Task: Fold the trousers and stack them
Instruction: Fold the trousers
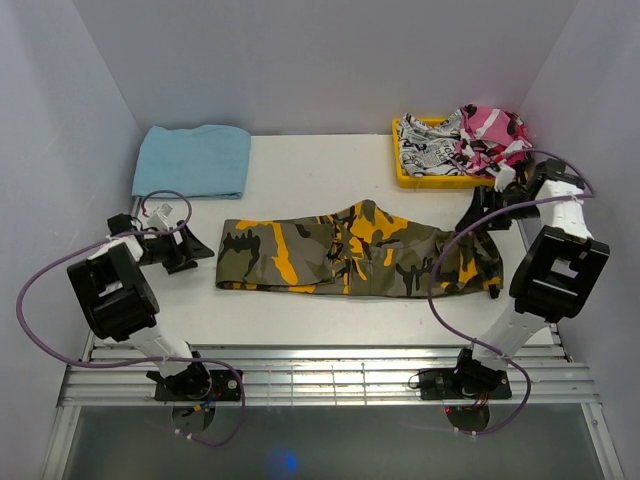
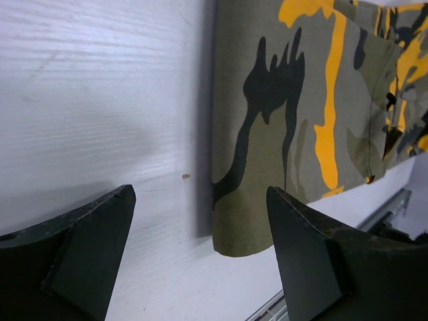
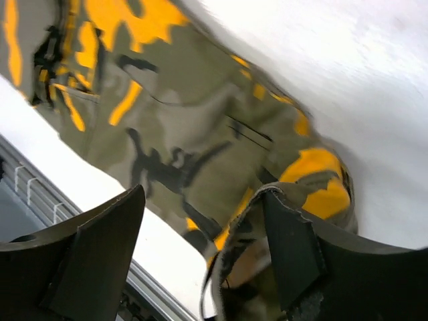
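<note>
The camouflage trousers [image 1: 350, 250] lie folded lengthwise across the middle of the table, olive with orange-yellow and black patches. My left gripper [image 1: 200, 250] is open and empty, low over the table just left of the trousers' left end. In the left wrist view that end [image 2: 287, 100] lies beyond the gripper [image 2: 199, 194]. My right gripper [image 1: 478, 215] is at the trousers' right end. In the right wrist view it [image 3: 202, 194] is open, with a lifted fabric edge [image 3: 294, 194] draped over one finger and the trousers [image 3: 187, 114] spread beyond it.
A folded light blue cloth [image 1: 192, 160] lies at the back left. A yellow tray [image 1: 430, 182] at the back right holds a black-and-white printed garment [image 1: 428, 150] and a pink camouflage garment [image 1: 492, 135]. Metal rails [image 1: 320, 375] run along the near table edge. Walls close in on three sides.
</note>
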Tool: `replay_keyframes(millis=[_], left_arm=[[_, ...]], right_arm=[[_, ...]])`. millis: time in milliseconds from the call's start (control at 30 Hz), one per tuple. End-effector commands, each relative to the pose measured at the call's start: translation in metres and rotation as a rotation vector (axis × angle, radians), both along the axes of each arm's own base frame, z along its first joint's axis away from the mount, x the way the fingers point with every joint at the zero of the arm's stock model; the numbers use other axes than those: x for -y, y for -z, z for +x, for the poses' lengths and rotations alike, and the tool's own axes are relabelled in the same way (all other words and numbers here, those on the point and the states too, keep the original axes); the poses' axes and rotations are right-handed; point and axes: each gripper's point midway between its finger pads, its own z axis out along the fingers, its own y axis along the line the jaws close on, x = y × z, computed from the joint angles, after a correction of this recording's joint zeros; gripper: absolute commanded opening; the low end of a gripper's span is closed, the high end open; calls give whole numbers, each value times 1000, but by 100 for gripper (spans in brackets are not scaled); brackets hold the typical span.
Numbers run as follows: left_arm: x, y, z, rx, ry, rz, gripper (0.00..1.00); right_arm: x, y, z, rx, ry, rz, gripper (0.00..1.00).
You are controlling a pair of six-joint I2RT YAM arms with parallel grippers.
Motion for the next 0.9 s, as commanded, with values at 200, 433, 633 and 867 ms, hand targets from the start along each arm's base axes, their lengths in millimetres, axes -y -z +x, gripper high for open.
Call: replay_keyframes(millis=[200,433,633,867], left_arm=[[29,-51,14,226,131,-202,78],[17,-66,24,250,72,-108,73],[54,-97,21,359,211,-91,66],[117,-91,14,346,364,-84,59]], right_arm=[[-68,-4,22,39,-131,61,61],[7,-4,15,68,60,-128,33],[74,15,-16,-18,167,-354,73],[50,-38,2,153,126,-156,68]])
